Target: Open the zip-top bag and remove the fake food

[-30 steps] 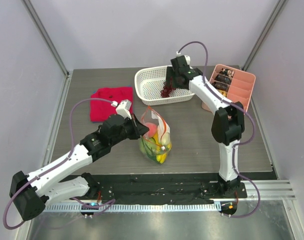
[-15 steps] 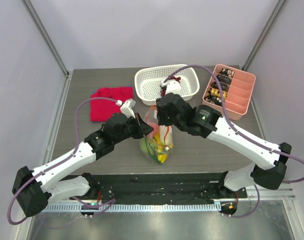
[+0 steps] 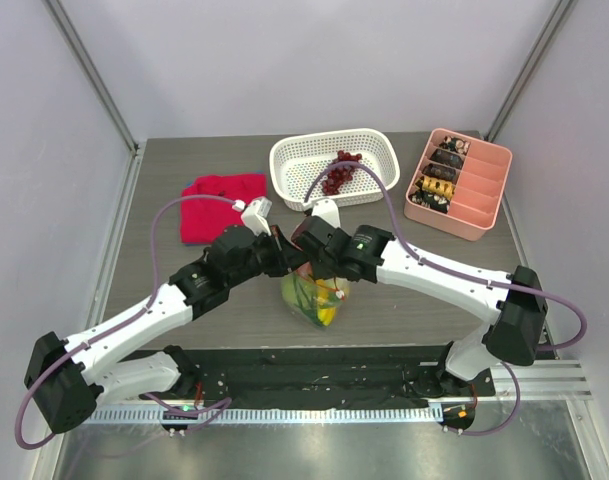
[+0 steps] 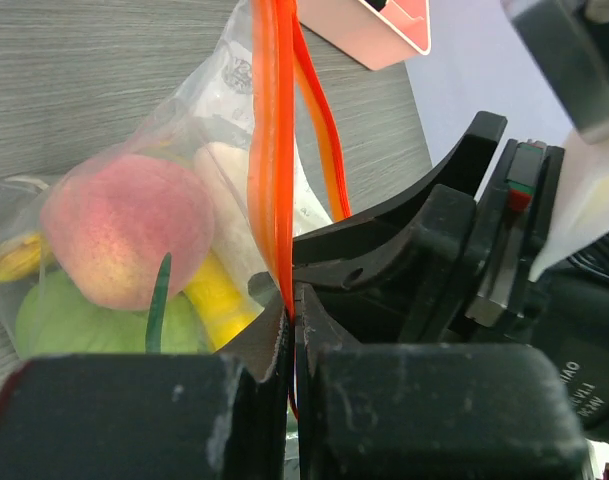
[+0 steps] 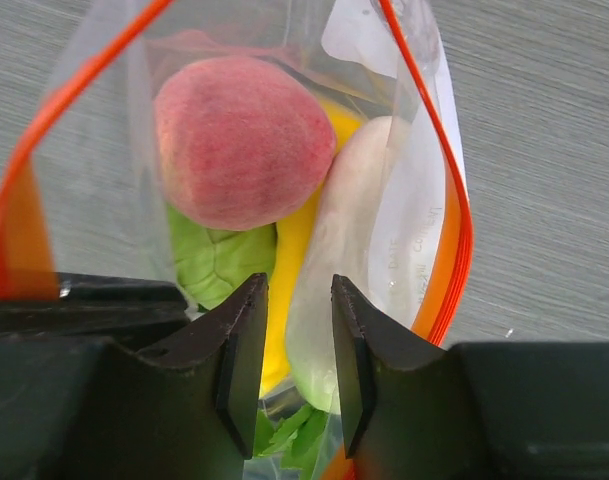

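The clear zip-top bag (image 3: 314,292) stands on the table between both arms, its mouth held open. My left gripper (image 4: 292,320) is shut on the bag's orange zipper strip (image 4: 269,150). My right gripper (image 5: 294,290) reaches into the bag's mouth, its jaws a narrow gap apart. The end of a white radish piece (image 5: 354,230) and a yellow banana (image 5: 289,260) lie between its fingers. Whether they press on these I cannot tell. A pink-red fruit (image 5: 244,140) and a green piece (image 5: 219,260) sit beside them in the bag. Dark red grapes (image 3: 339,172) lie in the white basket (image 3: 284,160).
A pink divided tray (image 3: 476,198) with dark pieces stands at the back right. A red cloth (image 3: 222,205) lies at the back left. The two arms meet closely over the bag.
My right arm swung from the white basket, where it left the grapes, down to the bag's mouth, and its jaws narrowed. My left gripper kept its hold on the zipper strip.
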`<act>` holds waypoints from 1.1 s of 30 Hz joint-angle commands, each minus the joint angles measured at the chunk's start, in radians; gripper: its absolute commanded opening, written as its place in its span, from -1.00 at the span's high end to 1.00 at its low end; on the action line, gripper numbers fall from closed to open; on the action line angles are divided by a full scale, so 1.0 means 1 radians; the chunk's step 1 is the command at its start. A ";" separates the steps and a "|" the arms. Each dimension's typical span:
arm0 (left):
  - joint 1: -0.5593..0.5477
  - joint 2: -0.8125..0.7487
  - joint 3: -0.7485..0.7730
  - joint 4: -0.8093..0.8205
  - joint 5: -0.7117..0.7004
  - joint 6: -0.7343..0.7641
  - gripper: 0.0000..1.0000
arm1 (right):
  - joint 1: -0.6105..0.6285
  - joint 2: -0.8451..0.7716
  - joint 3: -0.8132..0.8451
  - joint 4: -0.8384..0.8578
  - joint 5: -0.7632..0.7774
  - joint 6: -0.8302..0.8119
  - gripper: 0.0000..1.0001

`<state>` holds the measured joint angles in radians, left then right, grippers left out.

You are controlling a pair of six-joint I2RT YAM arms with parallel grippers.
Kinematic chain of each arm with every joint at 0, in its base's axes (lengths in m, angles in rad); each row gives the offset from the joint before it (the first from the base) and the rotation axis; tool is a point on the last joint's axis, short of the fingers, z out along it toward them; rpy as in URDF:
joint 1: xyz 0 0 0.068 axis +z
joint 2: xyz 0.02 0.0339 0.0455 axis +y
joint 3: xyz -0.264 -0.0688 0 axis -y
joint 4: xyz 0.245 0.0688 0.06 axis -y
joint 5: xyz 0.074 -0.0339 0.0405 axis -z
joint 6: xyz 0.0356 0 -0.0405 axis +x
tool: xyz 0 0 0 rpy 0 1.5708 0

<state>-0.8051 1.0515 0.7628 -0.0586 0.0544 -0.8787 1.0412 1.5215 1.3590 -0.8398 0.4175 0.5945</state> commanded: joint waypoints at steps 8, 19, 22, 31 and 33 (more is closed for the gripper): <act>-0.005 0.016 -0.003 0.112 0.030 -0.009 1.00 | 0.003 -0.014 -0.027 -0.065 0.124 0.041 0.03; -0.006 0.093 -0.007 0.192 0.062 -0.031 1.00 | 0.008 -0.021 -0.162 -0.035 0.118 0.117 -0.33; -0.006 0.117 -0.011 0.209 0.071 -0.040 1.00 | 0.008 -0.012 -0.211 0.019 0.110 0.136 -0.32; -0.006 0.107 -0.028 0.197 0.052 -0.031 1.00 | 0.010 -0.092 -0.201 0.067 0.121 0.143 0.60; -0.006 0.105 -0.031 0.190 0.045 -0.028 1.00 | 0.008 -0.128 -0.160 0.047 0.130 0.143 0.84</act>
<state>-0.8051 1.1828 0.7357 0.0608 0.0986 -0.9104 1.0416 1.4963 1.1213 -0.8165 0.5251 0.7136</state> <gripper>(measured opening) 0.002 0.603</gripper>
